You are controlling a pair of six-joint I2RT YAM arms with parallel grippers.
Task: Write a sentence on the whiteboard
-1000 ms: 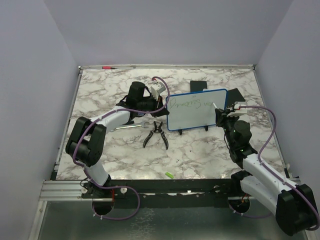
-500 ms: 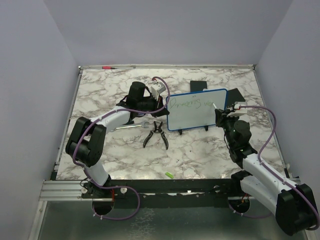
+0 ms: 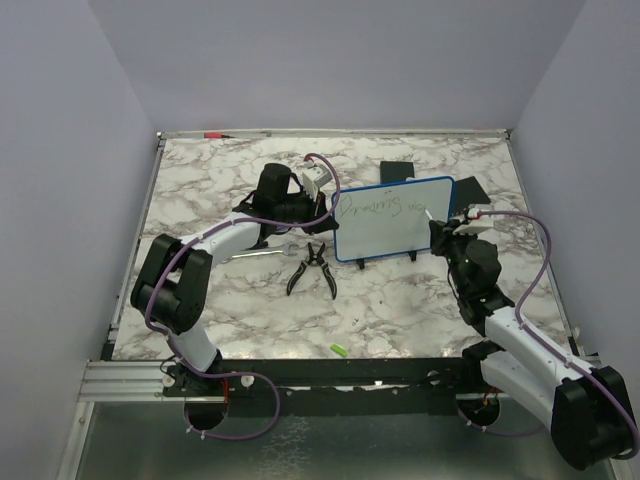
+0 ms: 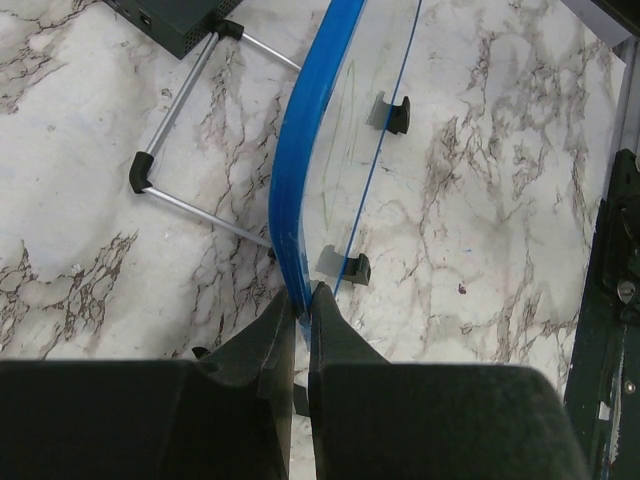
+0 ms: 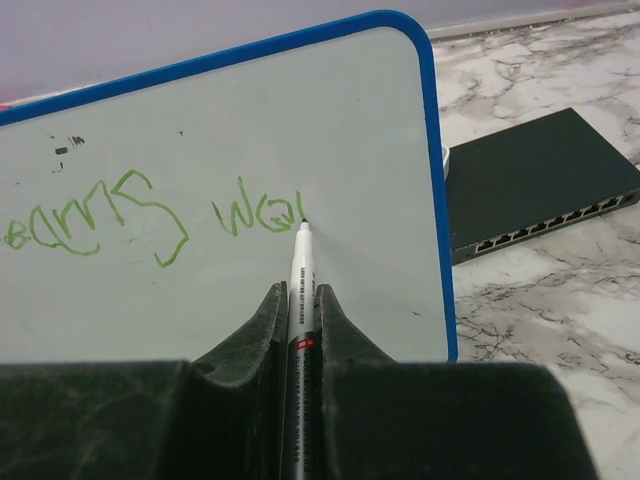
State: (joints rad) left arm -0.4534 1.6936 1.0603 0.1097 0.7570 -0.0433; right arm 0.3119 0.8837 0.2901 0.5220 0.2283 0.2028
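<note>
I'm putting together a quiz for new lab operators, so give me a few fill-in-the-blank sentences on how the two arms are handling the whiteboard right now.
1. The left gripper is shut on the whiteboard's ____ frame.
2. The right gripper is shut on a marker whose ____ touches the board.
3. The sentence is written in ____ ink.

Missing words: blue; tip; green.
</note>
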